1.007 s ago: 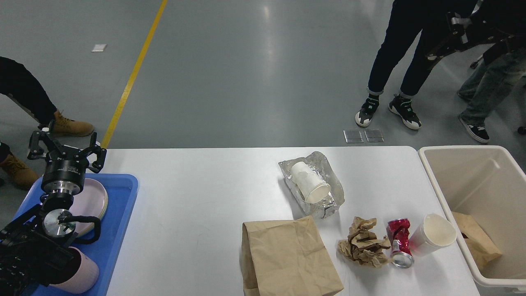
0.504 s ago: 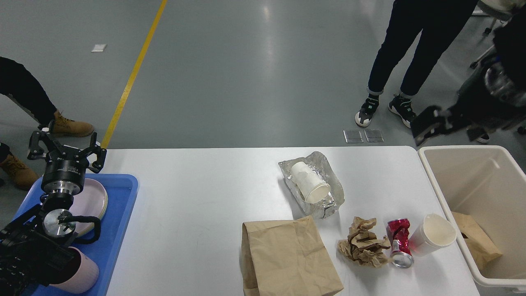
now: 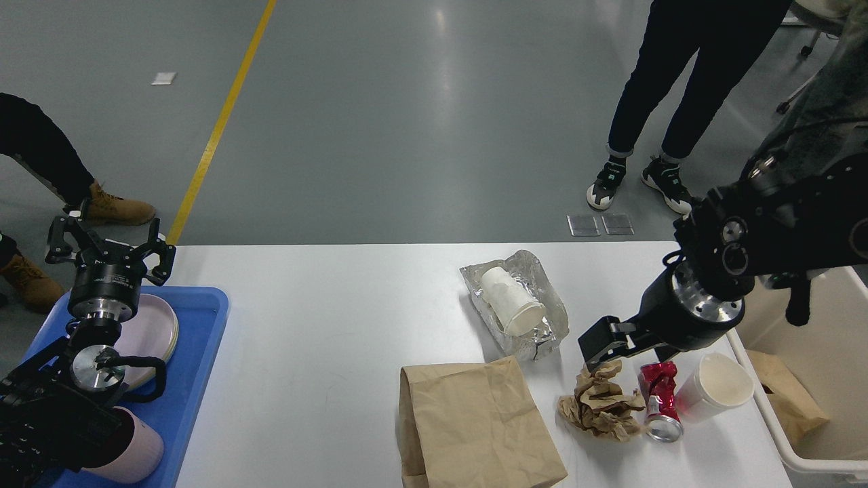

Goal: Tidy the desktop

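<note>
While it fills the lower middle of the head view from the blue tray to the cream bin, the white bench (image 3: pixel 325 318) carries only litter on its right half. The cream bin (image 3: pixel 807 447) stands against the bench's right edge with brown paper lying inside. The blue tray (image 3: pixel 200 352) sits at the left end, holding a pale plate (image 3: pixel 152 332) and a pink cup (image 3: pixel 139 457). A flat brown paper bag (image 3: pixel 475 427) lies at the near edge. Beyond it, a foil wrapper (image 3: pixel 542 318) cradles a tipped white paper cup (image 3: pixel 512 308). Another white cup (image 3: pixel 715 386), a crushed red can (image 3: pixel 659 400) and a crumpled brown wad (image 3: pixel 600 403) lie close together.

The right tool (image 3: pixel 605 343) hangs well above the wad; whether its fingers are parted I cannot tell. The left tool (image 3: pixel 108 242) hovers over the tray's far edge, fingers spread wide, holding nothing.
</note>
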`<state>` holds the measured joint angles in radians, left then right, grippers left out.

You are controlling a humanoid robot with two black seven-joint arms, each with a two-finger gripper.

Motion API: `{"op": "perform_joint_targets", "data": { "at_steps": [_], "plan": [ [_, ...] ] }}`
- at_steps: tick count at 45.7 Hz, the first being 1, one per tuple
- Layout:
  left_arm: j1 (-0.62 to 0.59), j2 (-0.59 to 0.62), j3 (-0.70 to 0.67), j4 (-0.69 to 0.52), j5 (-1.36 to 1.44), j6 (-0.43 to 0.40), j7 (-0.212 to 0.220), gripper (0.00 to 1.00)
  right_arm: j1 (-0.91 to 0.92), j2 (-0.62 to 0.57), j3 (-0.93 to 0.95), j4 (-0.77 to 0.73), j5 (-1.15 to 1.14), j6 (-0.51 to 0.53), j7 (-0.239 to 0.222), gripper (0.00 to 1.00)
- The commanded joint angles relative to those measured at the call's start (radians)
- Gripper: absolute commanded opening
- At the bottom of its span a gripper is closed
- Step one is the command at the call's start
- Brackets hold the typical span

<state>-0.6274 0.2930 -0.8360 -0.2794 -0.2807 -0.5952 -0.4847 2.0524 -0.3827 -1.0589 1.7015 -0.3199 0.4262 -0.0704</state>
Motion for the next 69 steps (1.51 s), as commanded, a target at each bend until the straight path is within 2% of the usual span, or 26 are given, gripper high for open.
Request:
{"op": "perform_joint_targets", "data": {
  "at_steps": [1, 11, 26, 39, 56, 69],
  "plan": [
    [0.000, 0.000, 0.000, -0.001, 0.000, 0.000, 0.000, 0.96, -0.095, 0.011, 0.091, -0.031, 0.002, 0.000, 0.000, 1.00],
    [0.000, 0.000, 0.000, 0.000, 0.000, 0.000, 0.000, 0.96, -0.234, 0.018, 0.197, -0.097, 0.002, 0.002, 0.000, 1.00],
    [0.000, 0.000, 0.000, 0.000, 0.000, 0.000, 0.000, 0.96, -0.419, 0.064, 0.255, -0.210, 0.002, 0.000, 0.001, 1.00],
    [0.000, 0.000, 0.000, 0.000, 0.000, 0.000, 0.000, 0.96, -0.497, 0.105, 0.280, -0.252, 0.001, -0.001, 0.001, 1.00],
    [0.000, 0.000, 0.000, 0.000, 0.000, 0.000, 0.000, 0.96, -0.594, 0.159, 0.280, -0.390, -0.001, -0.003, 0.001, 1.00],
    [0.000, 0.000, 0.000, 0.000, 0.000, 0.000, 0.000, 0.96, -0.630, 0.176, 0.280, -0.408, -0.001, -0.003, 0.003, 1.00]
  ]
}}
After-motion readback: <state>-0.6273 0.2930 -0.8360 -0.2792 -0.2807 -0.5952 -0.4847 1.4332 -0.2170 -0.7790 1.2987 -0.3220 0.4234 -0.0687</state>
